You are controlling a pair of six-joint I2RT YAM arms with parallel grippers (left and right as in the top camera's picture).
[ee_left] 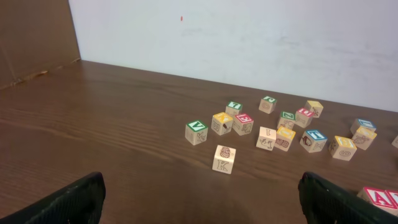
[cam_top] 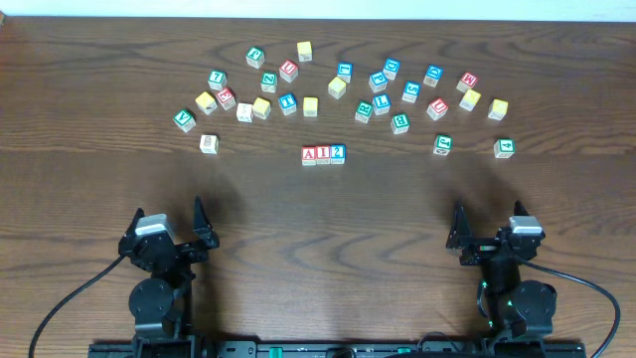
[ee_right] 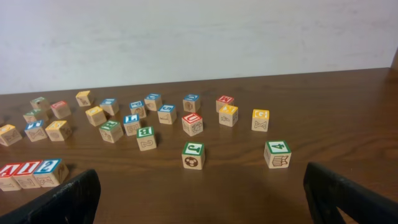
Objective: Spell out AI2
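AI2 row beyond folded arms

Robotics lab, prob. a test bench. The dark wood-grain table is the anchor. Two small robot arms, left arm & right arm, sit at its near edge on a black rail, w/ black cables looping off the grippers. Toy letter blocks are scattered over the table's far half. Beyond its far edge is a plain white wall, and at its left end a brown panel.
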